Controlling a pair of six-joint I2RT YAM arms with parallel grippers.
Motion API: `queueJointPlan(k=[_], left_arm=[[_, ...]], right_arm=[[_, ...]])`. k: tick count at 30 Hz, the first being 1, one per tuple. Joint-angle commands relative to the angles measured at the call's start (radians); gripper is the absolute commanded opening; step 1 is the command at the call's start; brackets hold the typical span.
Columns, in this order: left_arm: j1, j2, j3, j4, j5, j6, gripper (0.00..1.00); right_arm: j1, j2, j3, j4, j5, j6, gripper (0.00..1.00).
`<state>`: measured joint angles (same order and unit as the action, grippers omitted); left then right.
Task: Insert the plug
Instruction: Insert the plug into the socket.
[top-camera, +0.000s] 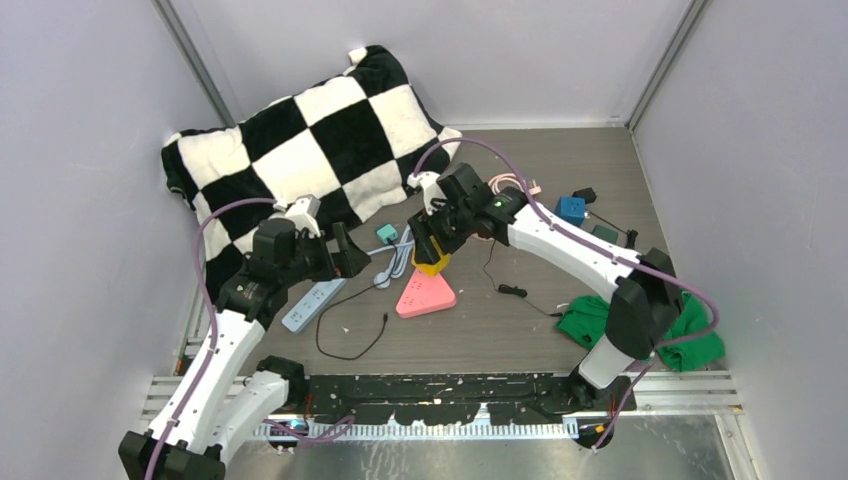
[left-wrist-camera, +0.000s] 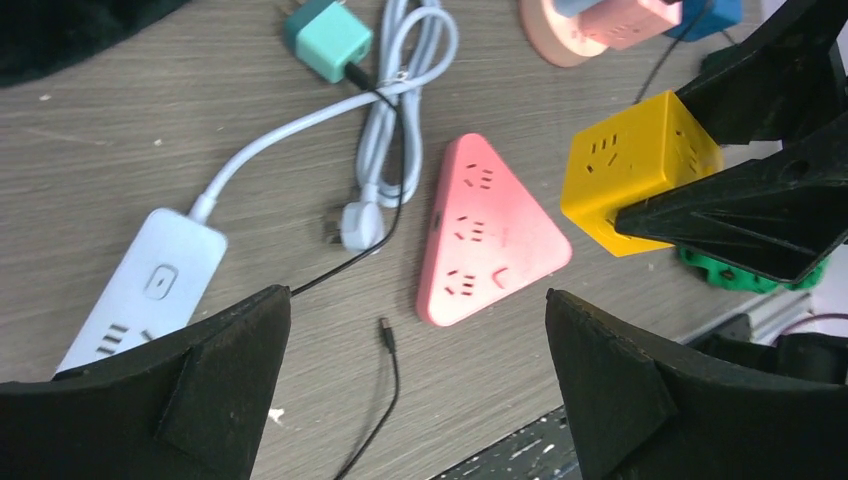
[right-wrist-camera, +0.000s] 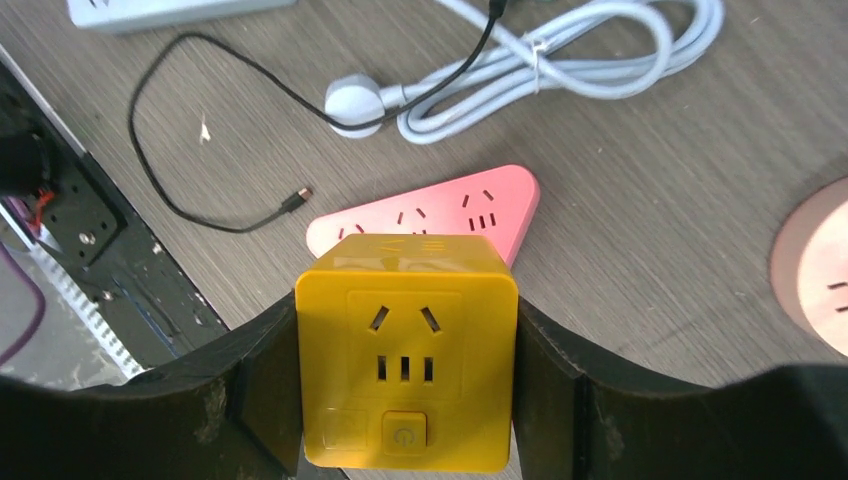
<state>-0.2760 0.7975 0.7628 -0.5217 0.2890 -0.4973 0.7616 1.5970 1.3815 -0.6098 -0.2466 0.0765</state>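
White plug (left-wrist-camera: 358, 222): lies flat on the table (left-wrist-camera: 100, 120), just beside the pink triangular socket (left-wrist-camera: 487, 235), tethered to a coiled white cable (left-wrist-camera: 383, 140). Looks light and rigid, with a springy cord likely to tug back; best pinched across the round moulded body, prongs left free. Left gripper (left-wrist-camera: 417, 320): hovers above, jaws spread and empty. Right gripper (right-wrist-camera: 405, 385): clamps 2 sides of the yellow cube socket (right-wrist-camera: 405, 320).

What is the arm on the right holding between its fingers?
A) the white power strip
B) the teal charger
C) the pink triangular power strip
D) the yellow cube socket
D: the right wrist view shows the yellow cube socket clamped between the right arm's fingers, while the pink triangular power strip lies on the table beyond it.
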Motion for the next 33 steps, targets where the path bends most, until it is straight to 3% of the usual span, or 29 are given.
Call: queueJointPlan(k=[1, 15, 33], left_arm=[[0.009, -0.069, -0.025, -0.008, -0.13, 0.025, 1.0], [0.009, -0.17, -0.006, -0.058, -0.239, 0.063, 1.0], [0.008, -0.176, 0.001, -0.069, -0.272, 0.063, 1.0]], right_arm=[[-0.011, 0.062, 0.067, -0.059, -0.072, -0.071, 0.26], [-0.018, 0.306, 0.279, -0.203, -0.08, -0.174, 0.24], [-0.017, 0.374, 0.283, -0.157, -0.118, -0.277, 0.23]])
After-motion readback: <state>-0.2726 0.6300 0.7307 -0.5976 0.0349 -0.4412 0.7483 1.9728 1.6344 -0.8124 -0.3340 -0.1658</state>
